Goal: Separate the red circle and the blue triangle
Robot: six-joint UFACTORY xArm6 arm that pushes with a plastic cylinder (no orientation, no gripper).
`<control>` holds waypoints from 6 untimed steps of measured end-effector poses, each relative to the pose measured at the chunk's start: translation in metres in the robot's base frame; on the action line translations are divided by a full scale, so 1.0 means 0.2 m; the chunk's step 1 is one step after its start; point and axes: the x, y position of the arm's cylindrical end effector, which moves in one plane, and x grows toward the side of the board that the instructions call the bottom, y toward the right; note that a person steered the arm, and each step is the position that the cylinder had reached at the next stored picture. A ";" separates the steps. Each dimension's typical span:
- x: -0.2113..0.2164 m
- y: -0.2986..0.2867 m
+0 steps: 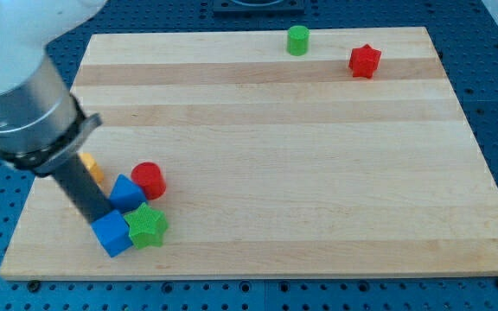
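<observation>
My tip (104, 216) sits at the view's lower left of the wooden board (318, 199), w/ the rod slanting up-left into the arm's grey cuff (33, 112). No jaws on this tool, so nothing held; the very end is down at the seam betw. two blue blocks and I can't tell exact contact.

Landmark = blue triangle (127, 192):
- tip: just below-left of it, at its lower-left edge.
- red circle (150, 180): immed. right and slightly up, touching or nearly so. Pair not yet apart.
- blue cube (111, 232): below it, just under the tip.
- green star (147, 226): below-right, pressed against the cube's right side.
- orange block (91, 167): up-left, mostly hidden behind rod; shape unclear.
- green cylinder (297, 40): far up-right, near board's top edge.
- red star (364, 60): farther right still, just right of and below the cylinder.
</observation>
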 end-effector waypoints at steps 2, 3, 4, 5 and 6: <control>-0.13 0.11; -0.20 0.10; -0.23 0.01; -0.26 0.06; -0.29 0.26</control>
